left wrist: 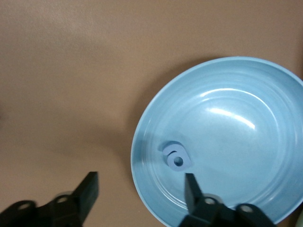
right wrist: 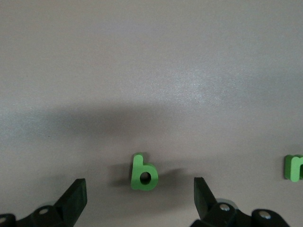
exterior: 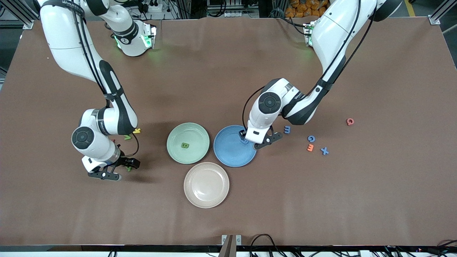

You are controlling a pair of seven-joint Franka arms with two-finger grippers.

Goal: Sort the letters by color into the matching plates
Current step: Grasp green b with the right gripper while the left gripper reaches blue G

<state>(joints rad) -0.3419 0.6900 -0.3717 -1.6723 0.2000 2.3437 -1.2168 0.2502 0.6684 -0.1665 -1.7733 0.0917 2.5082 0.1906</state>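
The mint green plate (exterior: 177, 137) holds one green letter (exterior: 185, 145). The blue plate (exterior: 228, 151) stands beside it toward the left arm's end. My left gripper (exterior: 254, 141) hangs open over the blue plate's rim (left wrist: 227, 127), and a blue letter (left wrist: 176, 159) lies loose in the plate by one finger. Three blue letters (exterior: 287, 129), (exterior: 311, 138), (exterior: 324, 151) lie on the table past that plate. My right gripper (exterior: 119, 170) is open low over a green letter b (right wrist: 143, 172). Another green letter (right wrist: 294, 168) lies beside it, and one more (exterior: 127, 137) is near the right arm.
A beige-pink plate (exterior: 206, 184) lies nearer the front camera than the other two plates. A yellow letter (exterior: 136, 131) lies by the right arm. An orange letter (exterior: 310, 147) sits among the blue ones, and a red letter (exterior: 350, 121) lies farther toward the left arm's end.
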